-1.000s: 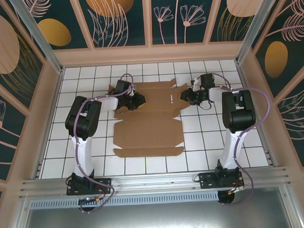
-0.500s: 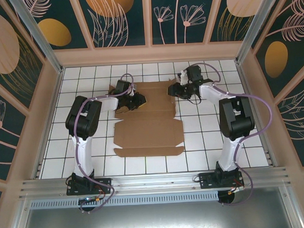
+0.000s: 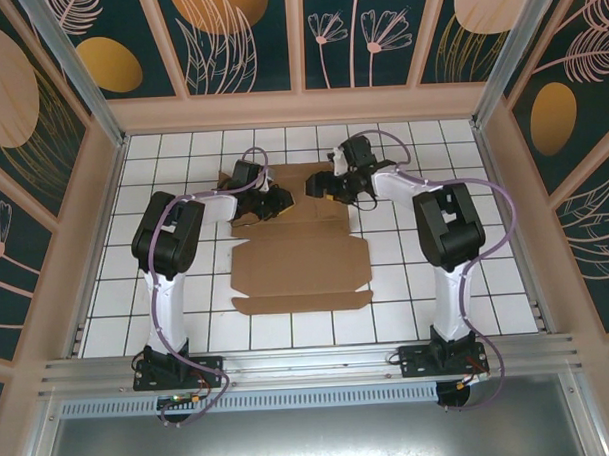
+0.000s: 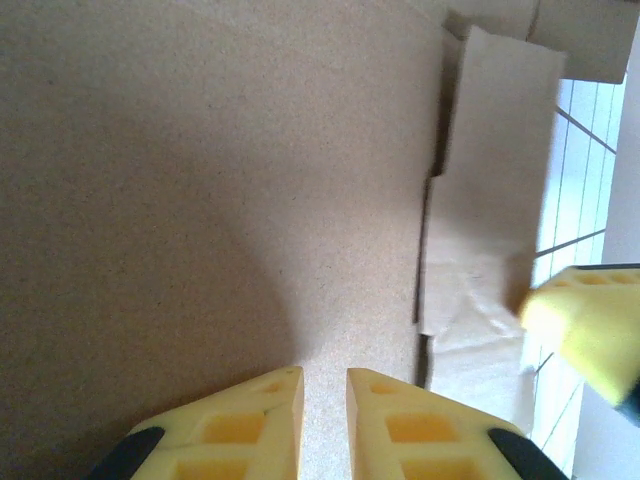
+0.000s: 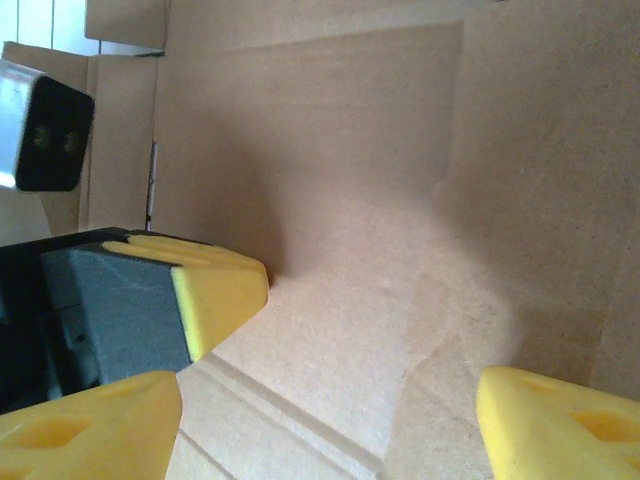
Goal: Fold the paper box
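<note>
One paper box (image 3: 298,273) here, a single brown sheet lying flat mid-way across the tiled table (image 3: 187,292), near flap toward 6 o'clock. There are two grippers, both over its far end. The left gripper (image 4: 325,378), around 11 o'clock, is nearly closed with just a thin slit, tips against the cardboard. Can't tell if it's pinching anything. The right gripper (image 5: 330,395), at 1 o'clock, is spread wide and holds nothing. The far flaps sit under both wrists and are hard to make out.
</note>
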Action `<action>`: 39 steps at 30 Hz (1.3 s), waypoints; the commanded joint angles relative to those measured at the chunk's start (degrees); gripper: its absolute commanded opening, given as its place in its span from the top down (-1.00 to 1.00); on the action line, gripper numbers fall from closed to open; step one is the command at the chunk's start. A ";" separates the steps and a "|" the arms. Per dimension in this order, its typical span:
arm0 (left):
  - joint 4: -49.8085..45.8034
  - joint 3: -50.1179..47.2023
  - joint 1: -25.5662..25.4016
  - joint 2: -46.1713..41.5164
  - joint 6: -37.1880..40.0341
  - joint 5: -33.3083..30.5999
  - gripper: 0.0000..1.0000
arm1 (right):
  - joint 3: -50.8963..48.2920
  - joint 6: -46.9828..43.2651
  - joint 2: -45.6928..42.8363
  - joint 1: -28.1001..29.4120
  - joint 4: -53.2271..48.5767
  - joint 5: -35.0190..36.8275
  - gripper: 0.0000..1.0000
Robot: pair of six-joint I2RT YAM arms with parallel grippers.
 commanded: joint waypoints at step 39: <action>-5.22 -0.30 -0.01 4.09 1.07 -1.93 0.62 | -5.10 -5.02 -9.74 -10.63 -8.02 14.79 0.19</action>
